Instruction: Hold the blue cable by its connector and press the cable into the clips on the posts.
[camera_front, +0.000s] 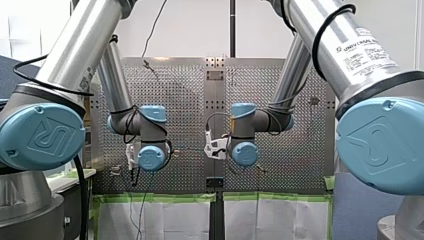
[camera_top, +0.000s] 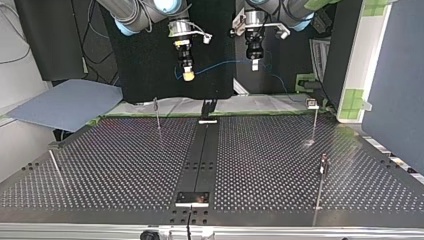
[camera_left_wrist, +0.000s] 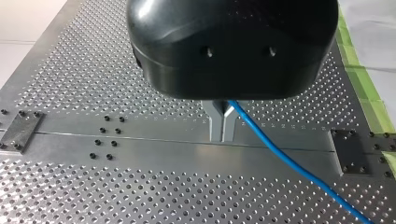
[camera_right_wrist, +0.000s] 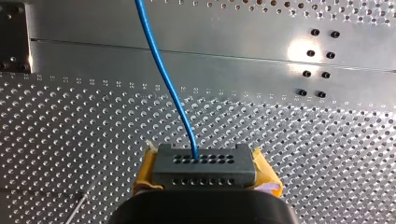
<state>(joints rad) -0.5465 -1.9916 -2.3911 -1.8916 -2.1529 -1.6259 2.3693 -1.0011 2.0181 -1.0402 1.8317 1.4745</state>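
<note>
Right pincer (camera_right_wrist: 205, 176) tight around connector (camera_right_wrist: 204, 163) of blue cable (camera_right_wrist: 164, 79)

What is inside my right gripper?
A dark connector sits between its yellow pads, with the blue cable leaving it. The body of the gripper covers the connector's lower part.
</note>
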